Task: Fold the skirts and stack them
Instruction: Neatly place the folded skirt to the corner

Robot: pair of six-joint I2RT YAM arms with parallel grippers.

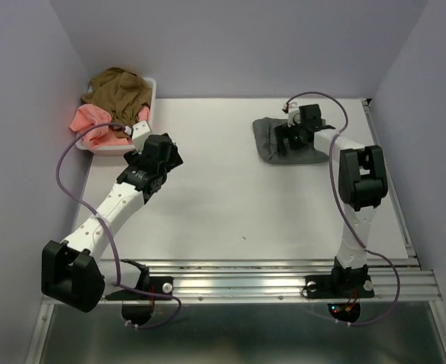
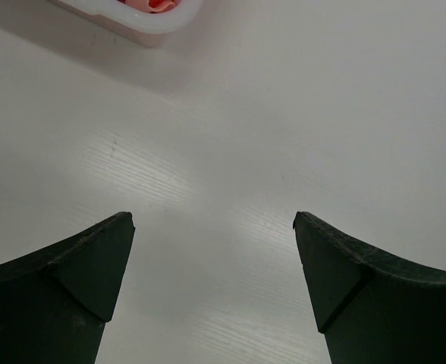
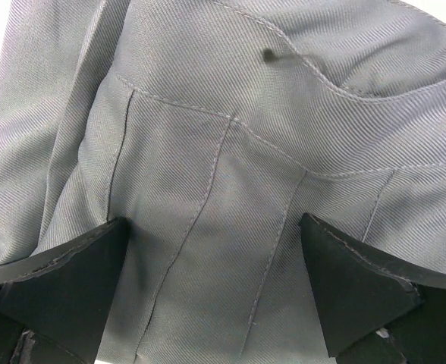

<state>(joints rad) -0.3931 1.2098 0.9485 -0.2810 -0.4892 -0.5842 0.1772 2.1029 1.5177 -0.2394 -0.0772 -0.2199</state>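
Observation:
The grey skirt (image 1: 270, 141) lies folded small on the table's far right. My right gripper (image 1: 293, 139) is down on it, open; in the right wrist view grey seamed cloth (image 3: 208, 114) fills the frame beneath the spread fingers (image 3: 71, 280) of that gripper (image 3: 212, 220), and nothing is pinched. The olive-brown skirt (image 1: 118, 89) and the salmon-pink skirt (image 1: 90, 120) are bunched in the white basket (image 1: 152, 97) at the far left. My left gripper (image 1: 155, 152) stands open just right of the basket, over bare table; in its wrist view the left gripper (image 2: 212, 218) holds nothing.
The white basket's corner (image 2: 143, 24) shows at the top left of the left wrist view, with a bit of pink inside. Purple walls close in the table on the left, back and right. A metal rail (image 1: 268, 277) runs along the near edge by the arm bases.

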